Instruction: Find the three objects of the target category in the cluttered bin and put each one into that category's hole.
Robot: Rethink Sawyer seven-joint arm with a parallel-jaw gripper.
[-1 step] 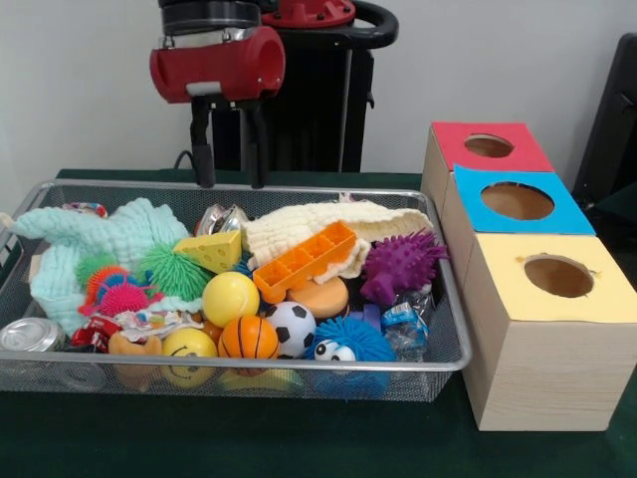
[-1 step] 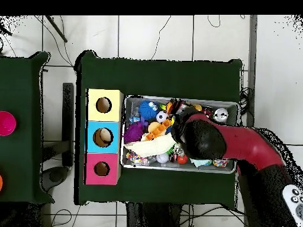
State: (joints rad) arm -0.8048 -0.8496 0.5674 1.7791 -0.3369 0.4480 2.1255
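Front view: the end effector (image 1: 230,182) is seen hanging above the far rim of the wire bin (image 1: 450,339), its two black fingers held moderately apart with nothing gripped and nothing touched. Just below it, a crumpled silver wrapper (image 1: 221,218) and a cream cloth (image 1: 299,227) are found among the clutter. Balls are gathered at the near side: yellow (image 1: 230,298), basketball (image 1: 248,339), football (image 1: 292,328). Three holed boxes, red (image 1: 488,146), blue (image 1: 517,201) and yellow (image 1: 557,276), are ranged beside the bin on the bench (image 1: 299,438).
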